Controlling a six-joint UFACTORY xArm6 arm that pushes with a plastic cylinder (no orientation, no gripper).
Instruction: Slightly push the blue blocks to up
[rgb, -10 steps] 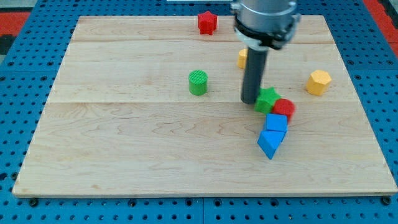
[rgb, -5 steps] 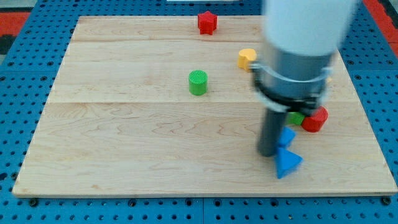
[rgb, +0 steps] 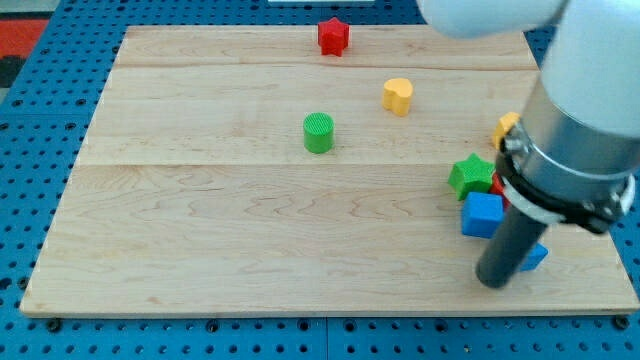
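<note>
A blue cube lies at the board's lower right. A second blue block shows only as a sliver behind my rod. My tip rests on the board just below the cube and left of that sliver, close to both. A green star sits right above the cube. A red block is almost hidden between the star and the arm.
A green cylinder stands mid-board. A yellow heart lies above right of it. A red star sits at the top edge. A yellow block peeks out beside the arm. The board's right edge is near.
My tip has moved right and down, from left of the blue blocks to below them. The blue blocks, green star and red block have shifted right; the blue cube now lies flat.
</note>
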